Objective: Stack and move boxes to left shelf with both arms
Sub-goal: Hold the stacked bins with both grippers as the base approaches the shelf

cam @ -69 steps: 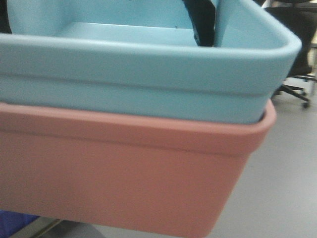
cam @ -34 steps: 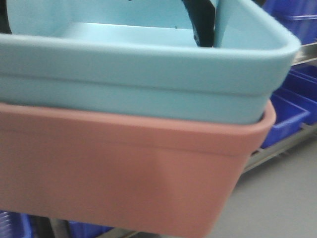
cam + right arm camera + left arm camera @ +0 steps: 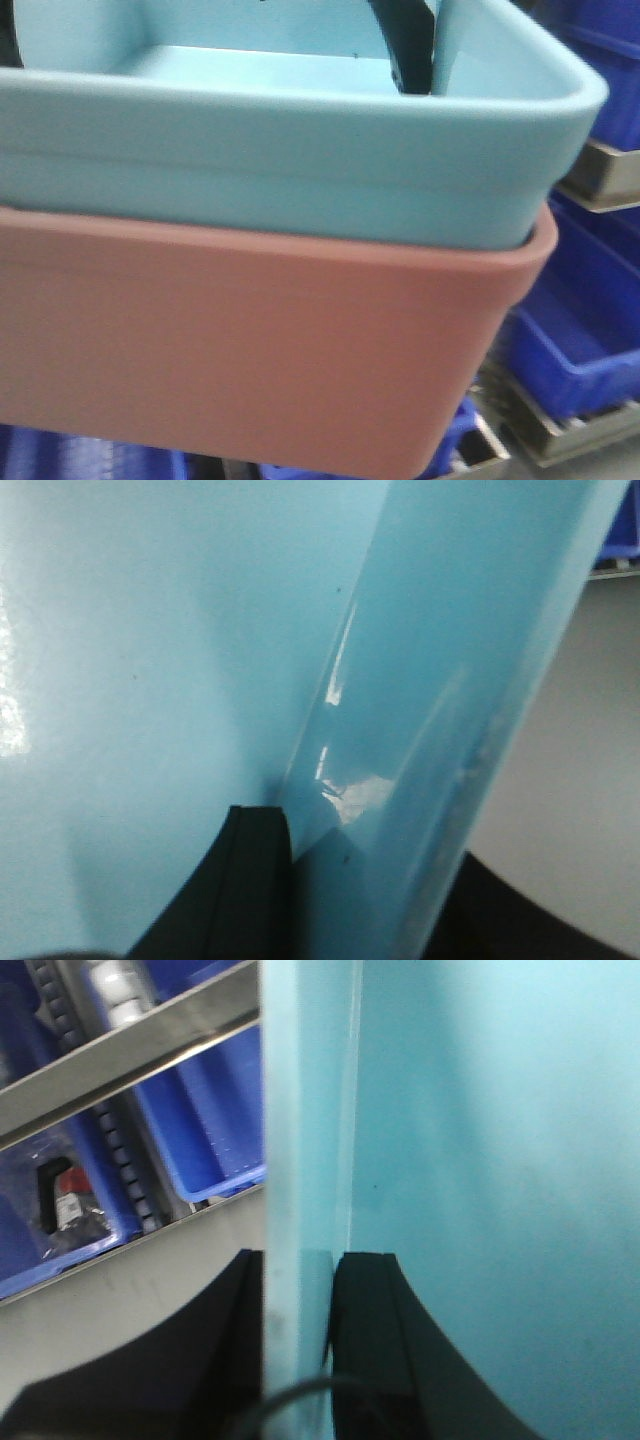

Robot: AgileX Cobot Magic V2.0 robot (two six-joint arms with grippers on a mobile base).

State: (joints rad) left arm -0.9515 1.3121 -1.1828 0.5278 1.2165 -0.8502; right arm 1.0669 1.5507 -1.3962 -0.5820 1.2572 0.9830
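Note:
The light blue box [image 3: 300, 170] sits nested inside the salmon pink box [image 3: 250, 340], and both hang close in front of the front camera. My left gripper [image 3: 300, 1285] is shut on the blue box's side wall [image 3: 305, 1140], one black finger on each face. My right gripper [image 3: 365, 845] is shut on the opposite blue wall [image 3: 430, 680]; a black part of it [image 3: 405, 45] shows inside the box in the front view. The left shelf [image 3: 140, 1045] shows its steel front bar and white rollers [image 3: 122, 982] in the left wrist view, beyond the box.
Dark blue storage bins [image 3: 590, 340] fill steel rack levels [image 3: 605, 175] to the right of and below the boxes. More blue bins [image 3: 205, 1120] sit under the steel bar in the left wrist view. Grey floor [image 3: 580, 760] shows past the right wall.
The background swung from grey floor and an office chair to the rack of blue bins, which now looks larger and nearer. The stacked boxes keep their place in the view.

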